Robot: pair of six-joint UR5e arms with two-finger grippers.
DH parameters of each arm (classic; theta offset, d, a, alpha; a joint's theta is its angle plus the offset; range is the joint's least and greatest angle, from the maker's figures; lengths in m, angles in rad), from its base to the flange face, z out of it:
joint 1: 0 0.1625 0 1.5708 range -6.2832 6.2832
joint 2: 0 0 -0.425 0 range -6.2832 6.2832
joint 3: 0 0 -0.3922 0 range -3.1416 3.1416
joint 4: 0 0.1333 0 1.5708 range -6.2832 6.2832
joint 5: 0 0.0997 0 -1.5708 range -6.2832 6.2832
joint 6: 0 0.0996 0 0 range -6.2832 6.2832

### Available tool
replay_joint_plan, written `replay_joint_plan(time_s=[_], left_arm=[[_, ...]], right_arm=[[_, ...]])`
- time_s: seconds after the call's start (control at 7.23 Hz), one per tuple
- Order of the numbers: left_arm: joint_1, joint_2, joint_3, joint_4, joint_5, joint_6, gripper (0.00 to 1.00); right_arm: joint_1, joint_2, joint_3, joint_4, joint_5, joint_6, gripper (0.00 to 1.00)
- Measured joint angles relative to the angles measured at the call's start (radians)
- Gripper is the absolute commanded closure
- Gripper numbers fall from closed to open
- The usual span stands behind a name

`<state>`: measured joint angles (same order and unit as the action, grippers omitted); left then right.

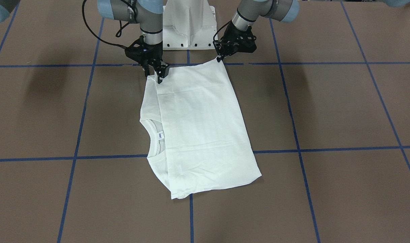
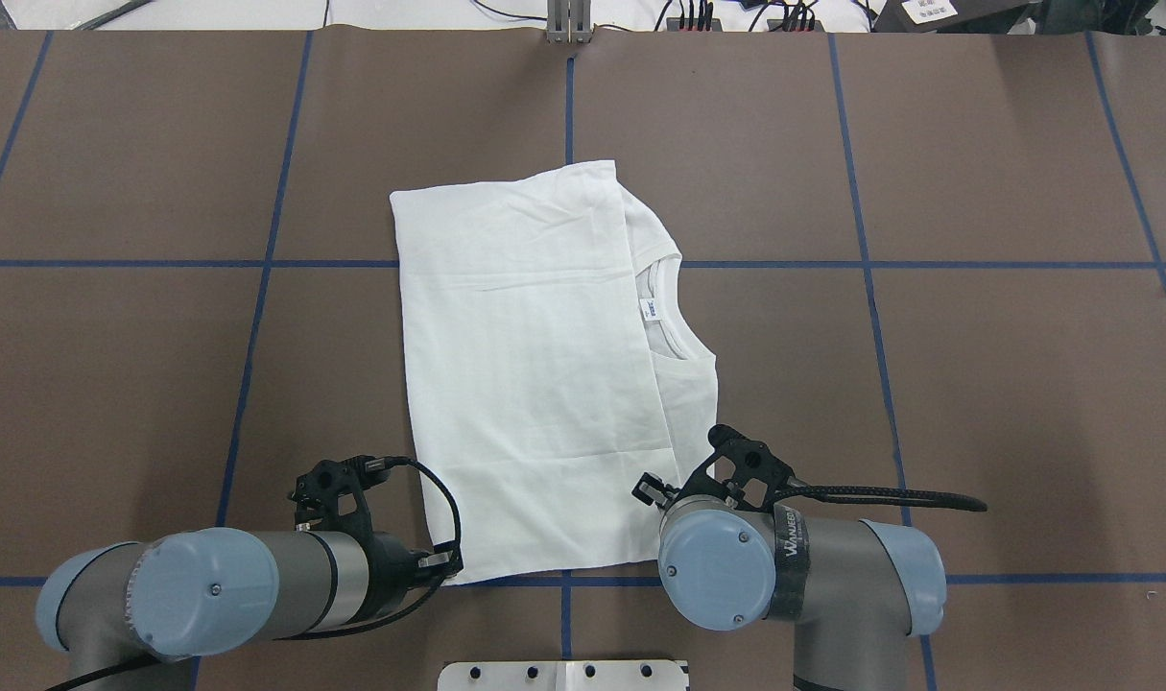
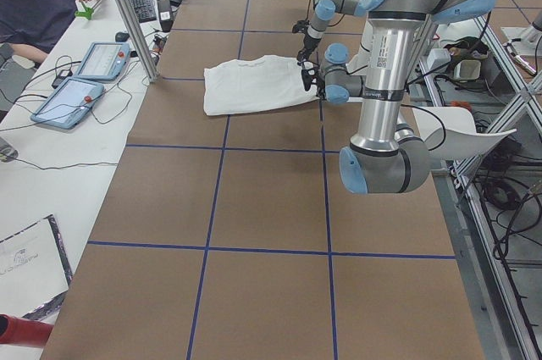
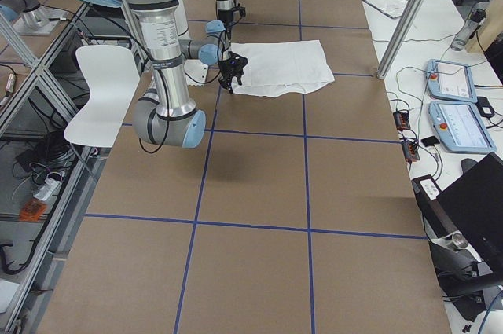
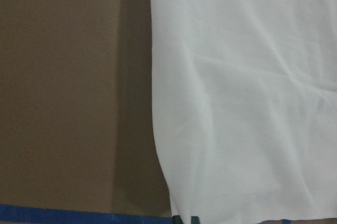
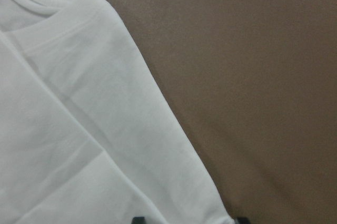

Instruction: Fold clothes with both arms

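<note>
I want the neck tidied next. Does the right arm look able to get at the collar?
Probably yes: the collar lies near the right gripper, on its side of the shirt, only flat cloth between.

**Layout.** T-shirt [image 1: 198, 128] lying on the table [image 1: 326, 111], directly in front of the pedestal base [image 1: 188, 27]. The collar [image 1: 150, 130] and neck label [image 1: 161, 135] lie toward the robot's right. A folded-over layer lies on top, covering the part toward the robot's left and reaching to just beside the label. The left gripper [image 1: 220, 60] is at the near-left corner of the shirt (near meaning the robot's side). The right gripper [image 1: 155, 75] is at the near-right corner. The base stands behind and between the two grippers.
</note>
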<state>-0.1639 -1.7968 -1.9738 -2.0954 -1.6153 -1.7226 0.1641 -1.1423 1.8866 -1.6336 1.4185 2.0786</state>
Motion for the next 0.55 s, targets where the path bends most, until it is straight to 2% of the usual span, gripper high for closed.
replay_joint_plan(time_s=[0.55], left_arm=[[0.001,-0.001,-0.039,0.048,-0.012,0.000,1.00]], right_arm=[[0.008,0.005,0.007,0.000,0.000,0.002,1.00]])
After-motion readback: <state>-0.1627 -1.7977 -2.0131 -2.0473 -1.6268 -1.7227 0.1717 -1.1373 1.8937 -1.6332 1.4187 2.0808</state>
